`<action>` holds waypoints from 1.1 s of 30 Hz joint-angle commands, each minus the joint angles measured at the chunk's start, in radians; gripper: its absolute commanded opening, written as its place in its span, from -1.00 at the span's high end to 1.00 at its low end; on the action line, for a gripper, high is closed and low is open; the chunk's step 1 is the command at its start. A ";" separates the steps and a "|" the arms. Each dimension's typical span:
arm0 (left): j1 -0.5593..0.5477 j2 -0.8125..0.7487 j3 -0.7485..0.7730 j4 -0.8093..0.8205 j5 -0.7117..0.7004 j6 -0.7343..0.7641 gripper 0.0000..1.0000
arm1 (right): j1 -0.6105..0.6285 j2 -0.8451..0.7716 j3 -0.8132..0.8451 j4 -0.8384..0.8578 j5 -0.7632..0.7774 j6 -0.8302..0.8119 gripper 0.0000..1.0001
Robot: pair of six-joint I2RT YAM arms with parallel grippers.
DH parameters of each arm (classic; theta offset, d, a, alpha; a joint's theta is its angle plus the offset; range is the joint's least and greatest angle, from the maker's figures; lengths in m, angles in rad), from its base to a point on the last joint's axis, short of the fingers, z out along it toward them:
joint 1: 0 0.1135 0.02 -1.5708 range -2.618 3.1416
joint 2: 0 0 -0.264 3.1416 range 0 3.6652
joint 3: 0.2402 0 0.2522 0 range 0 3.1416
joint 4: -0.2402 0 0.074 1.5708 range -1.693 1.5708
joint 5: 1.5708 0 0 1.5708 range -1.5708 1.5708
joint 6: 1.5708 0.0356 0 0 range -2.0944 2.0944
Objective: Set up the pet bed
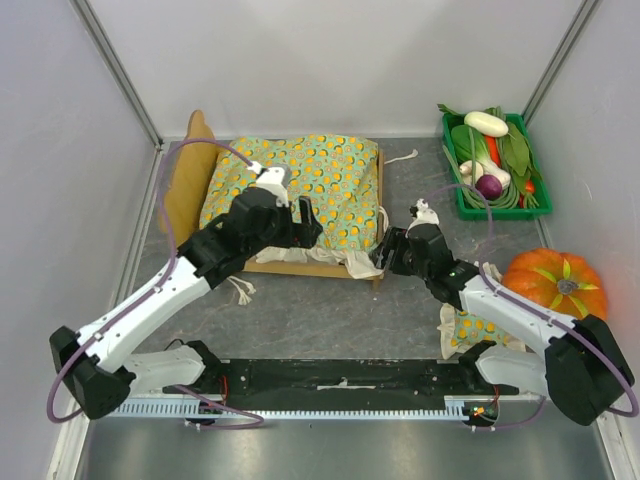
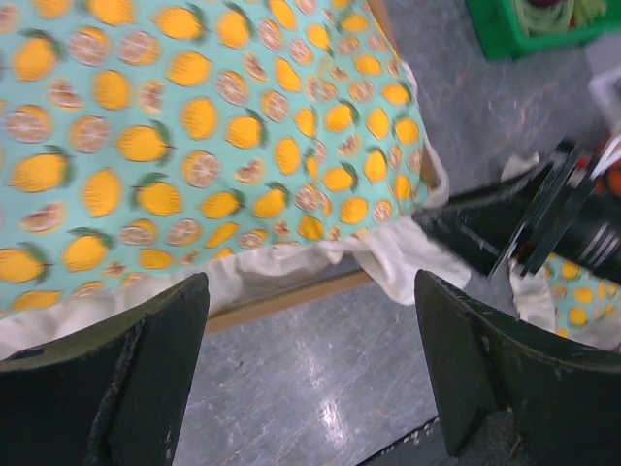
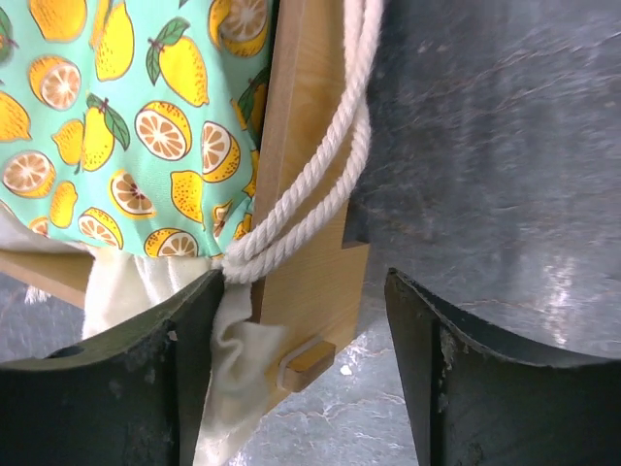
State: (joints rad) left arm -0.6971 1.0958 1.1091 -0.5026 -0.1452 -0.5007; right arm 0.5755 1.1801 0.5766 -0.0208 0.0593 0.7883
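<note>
The surface (image 1: 330, 320) carries the bed (image 1: 190, 175) at its far left-middle, headboard to the left, foot end towards your right arm. It looks light, so any sideways pull will likely slide or turn it rather than move only the cloth.

The blanket (image 1: 300, 185) already lies over it, its pale ruffle spilling past the near rail; drag that edge and you could strip the cover off.

The pillow (image 1: 465, 330) lies beneath your right arm near its base; a low elbow sweep could shove it away.

The left gripper (image 2: 310, 286) hangs wide and empty over the blanket's near edge; lower it carelessly and a finger may snag the ruffle.

The right gripper (image 3: 303, 282) is also open and holding nothing, its jaws straddling the bed's corner, with the cord (image 3: 320, 194) looped there; close now and you may pinch cord or wood, and lifting would tip the frame.

Both grippers sit near that corner; they could collide.
</note>
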 commanded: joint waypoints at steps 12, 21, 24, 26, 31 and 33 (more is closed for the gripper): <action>-0.237 0.266 0.052 0.108 -0.010 -0.125 -0.82 | -0.003 -0.353 0.101 -0.234 0.345 -0.149 -0.67; -0.242 0.378 0.023 0.206 -0.051 -0.300 -0.82 | -0.003 -0.321 0.124 -0.251 0.330 -0.152 -0.68; -0.242 0.432 0.026 0.237 -0.065 -0.326 -0.82 | -0.003 -0.309 0.124 -0.249 0.318 -0.153 -0.68; -0.240 0.458 0.035 0.251 -0.076 -0.331 -0.78 | -0.003 -0.306 0.120 -0.246 0.313 -0.153 -0.68; -0.237 0.529 0.054 0.260 -0.096 -0.299 -0.31 | -0.003 -0.306 0.117 -0.243 0.324 -0.170 -0.68; -0.234 0.530 0.054 0.256 -0.108 -0.283 -0.05 | -0.006 -0.301 0.118 -0.243 0.329 -0.179 -0.65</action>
State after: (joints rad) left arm -0.9333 1.6199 1.1339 -0.2951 -0.1989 -0.7826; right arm 0.5732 0.8780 0.6579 -0.2714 0.3653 0.6365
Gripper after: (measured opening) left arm 0.629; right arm 0.835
